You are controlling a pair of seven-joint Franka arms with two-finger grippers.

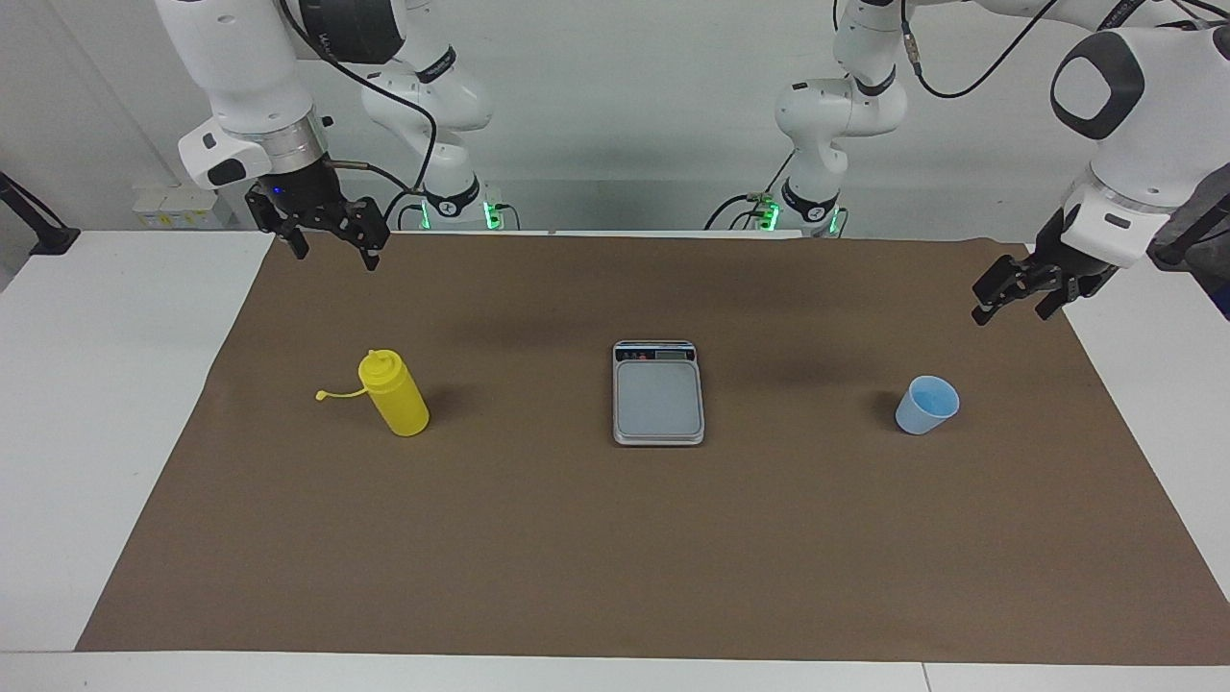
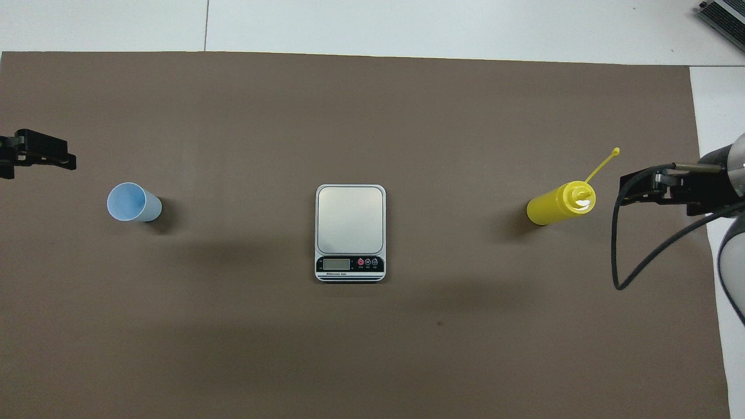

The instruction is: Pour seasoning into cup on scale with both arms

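The scale sits mid-worktop on the brown mat, its plate bare. The cup stands upright toward the left arm's end, the seasoning toward the right arm's (strap trailing outward). Left pincer and right pincer hang spread, holding nothing.

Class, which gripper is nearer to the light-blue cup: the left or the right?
Left. The left gripper hangs open over the mat's edge at the cup's end; the right gripper, also open, hangs at the other end, near the yellow bottle.

scale between cup, bottle
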